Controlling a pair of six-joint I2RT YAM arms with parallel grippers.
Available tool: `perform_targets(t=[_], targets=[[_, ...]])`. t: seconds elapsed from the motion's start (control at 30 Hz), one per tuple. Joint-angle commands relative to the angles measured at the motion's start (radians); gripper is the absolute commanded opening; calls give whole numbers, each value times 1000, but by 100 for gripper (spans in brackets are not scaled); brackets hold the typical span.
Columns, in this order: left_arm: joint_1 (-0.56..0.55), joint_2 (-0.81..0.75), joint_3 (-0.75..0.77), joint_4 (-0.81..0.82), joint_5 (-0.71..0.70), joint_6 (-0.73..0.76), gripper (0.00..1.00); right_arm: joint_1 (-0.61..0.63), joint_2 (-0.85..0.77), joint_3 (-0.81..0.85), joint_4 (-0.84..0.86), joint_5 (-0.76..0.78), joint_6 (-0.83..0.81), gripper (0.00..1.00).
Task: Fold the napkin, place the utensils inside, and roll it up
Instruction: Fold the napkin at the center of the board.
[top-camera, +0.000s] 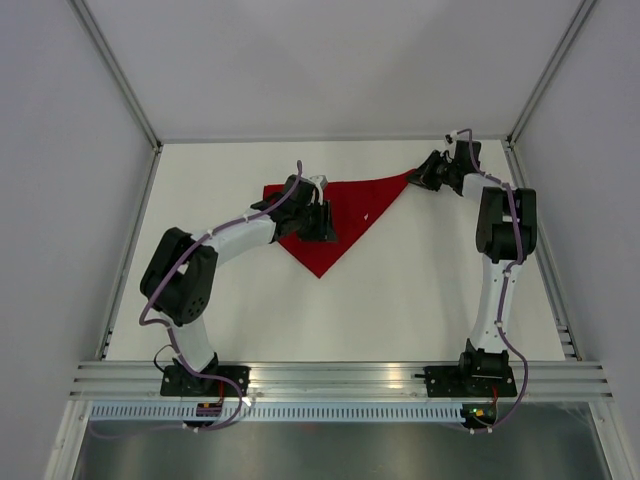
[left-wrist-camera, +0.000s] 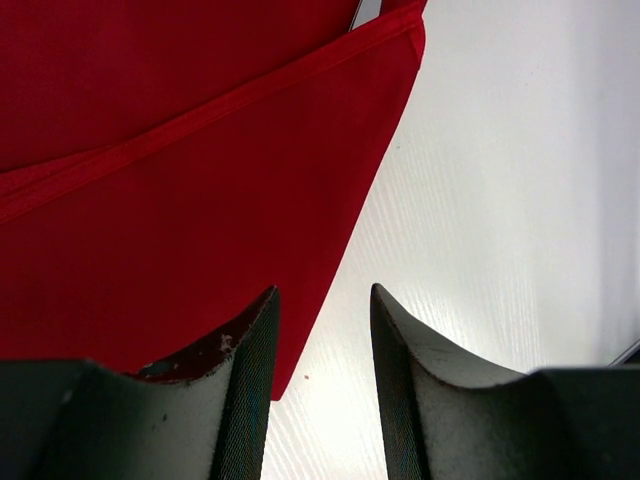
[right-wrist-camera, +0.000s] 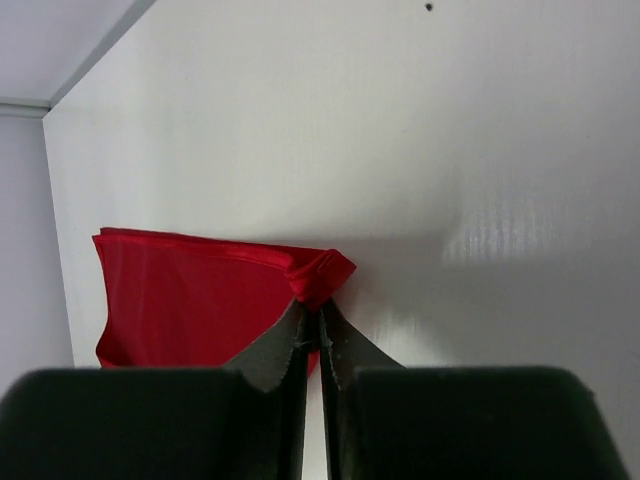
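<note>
The red napkin (top-camera: 345, 215) lies on the white table folded into a triangle, its point toward the near side. In the left wrist view the napkin (left-wrist-camera: 180, 200) shows two layers with a hemmed edge. My left gripper (top-camera: 322, 222) hovers over the napkin's left part. It (left-wrist-camera: 322, 290) stands open, straddling the cloth's edge with nothing held. My right gripper (top-camera: 418, 178) is at the napkin's far right corner, shut (right-wrist-camera: 313, 310) on the bunched corner of the napkin (right-wrist-camera: 190, 300). A silvery sliver (left-wrist-camera: 365, 12) peeks from between the layers; I cannot tell what it is. The utensils are hidden.
A metal frame rail (top-camera: 130, 250) borders the table (top-camera: 420, 290) on the left, and another rail (top-camera: 545, 250) on the right. The back wall meets the table just beyond the right gripper. Both arm bases sit on the near rail (top-camera: 340, 378).
</note>
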Motion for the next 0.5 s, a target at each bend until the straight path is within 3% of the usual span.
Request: perform_targets(t=[0.0, 0.3, 0.47], targets=[[3, -71, 54, -8, 12, -25, 47, 2, -72, -41, 139, -25, 3, 11], [32, -201, 66, -13, 4, -65, 47, 70, -269, -171, 152, -31, -285, 11], [46, -284, 61, -30, -25, -85, 48, 209, -391, -271, 103, -6, -513, 10]])
